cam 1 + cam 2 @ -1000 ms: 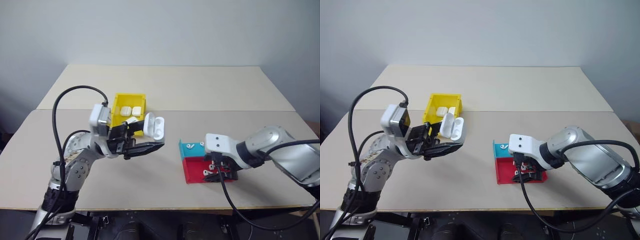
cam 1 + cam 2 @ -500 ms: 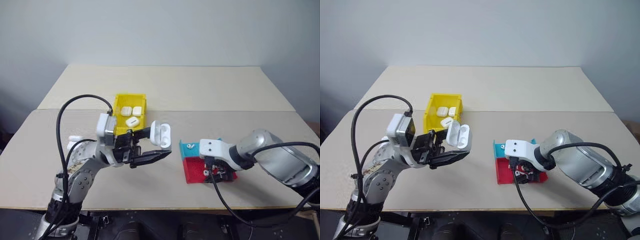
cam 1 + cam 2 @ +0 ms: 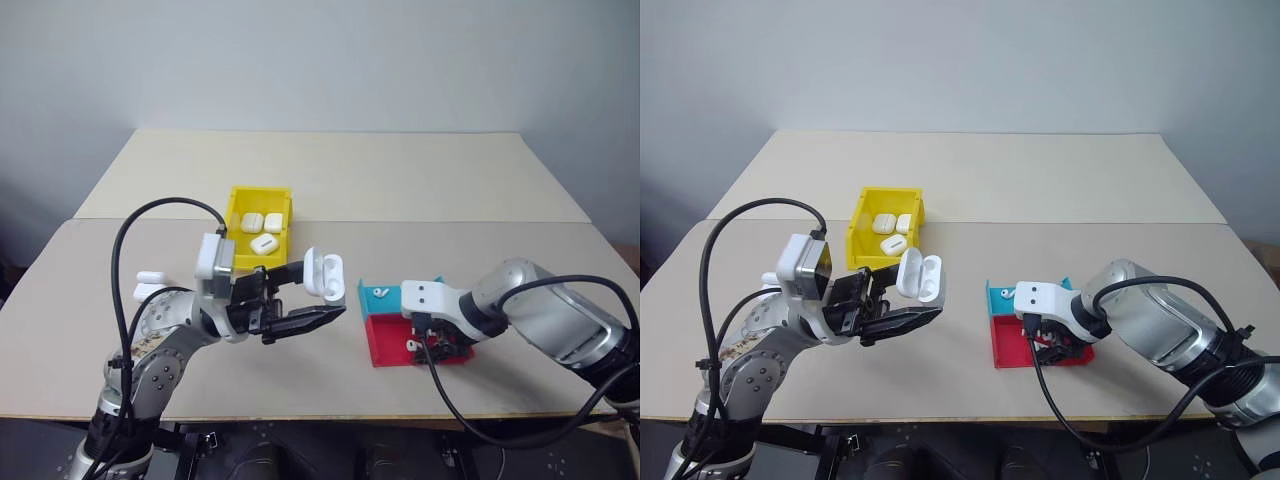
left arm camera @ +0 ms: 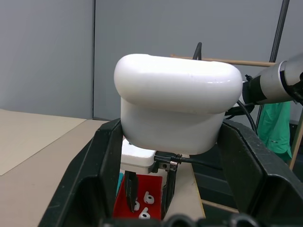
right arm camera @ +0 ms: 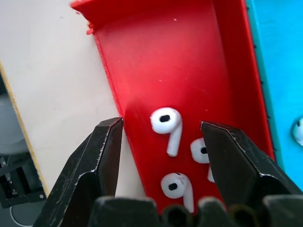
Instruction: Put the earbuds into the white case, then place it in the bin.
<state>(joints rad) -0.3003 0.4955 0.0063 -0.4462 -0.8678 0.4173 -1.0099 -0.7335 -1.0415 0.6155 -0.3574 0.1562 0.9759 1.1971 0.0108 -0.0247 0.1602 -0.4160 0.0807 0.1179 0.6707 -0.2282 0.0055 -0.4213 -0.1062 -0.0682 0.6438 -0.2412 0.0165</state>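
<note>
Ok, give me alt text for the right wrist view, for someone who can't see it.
The right gripper hangs open over a red tray, its two black fingers either side of a white earbud. Two more earbuds lie close by in the tray, and a teal tray adjoins it.

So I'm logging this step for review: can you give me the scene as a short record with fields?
left gripper: shut on the open case, held above the table
right gripper: open, low over the red tray, fingers either side of an earbud
red tray: at least three earbuds
teal tray: behind the red one, two earbuds
bin: yellow, three closed cases inside
table, far left: two more cases
</note>
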